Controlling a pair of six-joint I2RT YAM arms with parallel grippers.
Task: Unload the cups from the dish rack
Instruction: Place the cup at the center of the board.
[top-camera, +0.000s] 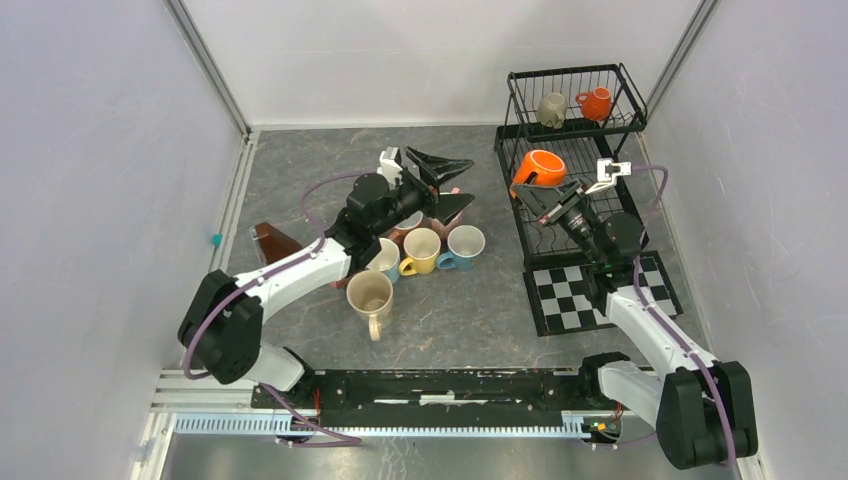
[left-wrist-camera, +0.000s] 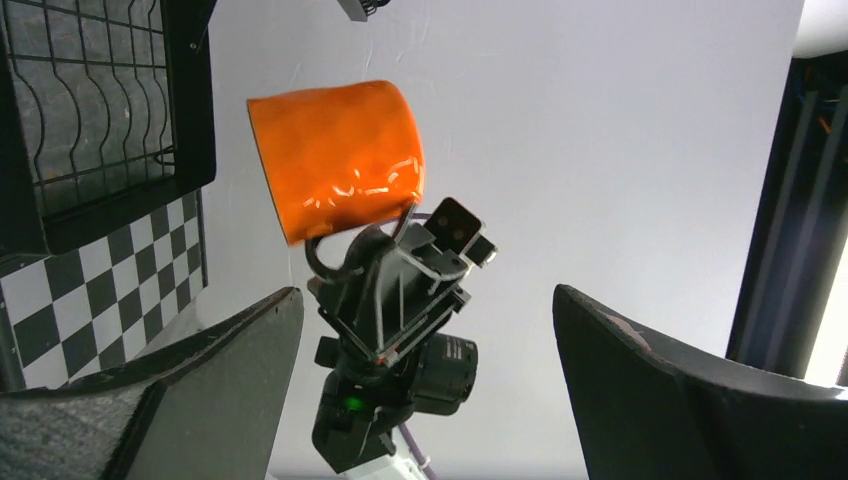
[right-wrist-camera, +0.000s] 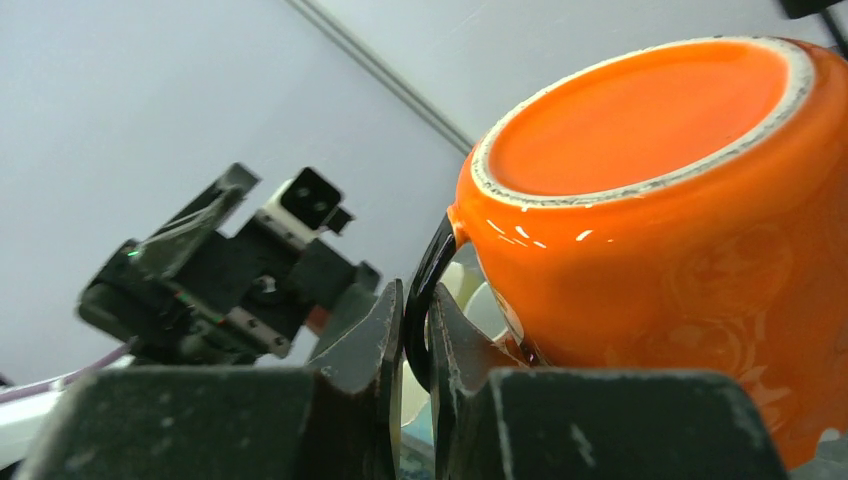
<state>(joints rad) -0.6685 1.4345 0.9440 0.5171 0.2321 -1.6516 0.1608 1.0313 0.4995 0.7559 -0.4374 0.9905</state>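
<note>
Looking first at the orange mug (top-camera: 538, 168), we find it held over the lower tier of the dish rack (top-camera: 575, 70), just in front of the rack's upper basket and toward its left side. It is tipped far off upright. In the right wrist view the orange mug (right-wrist-camera: 680, 200) turns its base, ringed by a rough pale unglazed rim, up toward the camera, and its dark handle (right-wrist-camera: 420, 300) hangs below. In the left wrist view the orange mug (left-wrist-camera: 340, 155) has its long axis close to level, slanting a little, with the sharp-edged mouth end on the rack's side and the rounded base end away from the rack. The right fingers (right-wrist-camera: 365, 345) press on the handle from both sides, pinching it between them. A faint swirled pattern shows in the glaze on the mug's side, too soft for us to read as lettering. In the rack's upper basket sit a grey-olive mug (top-camera: 551, 108) and, to its right, a second orange mug (top-camera: 597, 102). The left fingers (top-camera: 445, 162) are spread wide with nothing between them, hovering well left of the rack over a group of mugs standing mouth-up on the bench (top-camera: 480, 310): a light blue mug (top-camera: 466, 243) nearest the rack, a yellow mug (top-camera: 422, 248) beside it, and a cream mug (top-camera: 369, 293) farther off. A checkered mat (top-camera: 570, 300) lies at the rack's near end.
</note>
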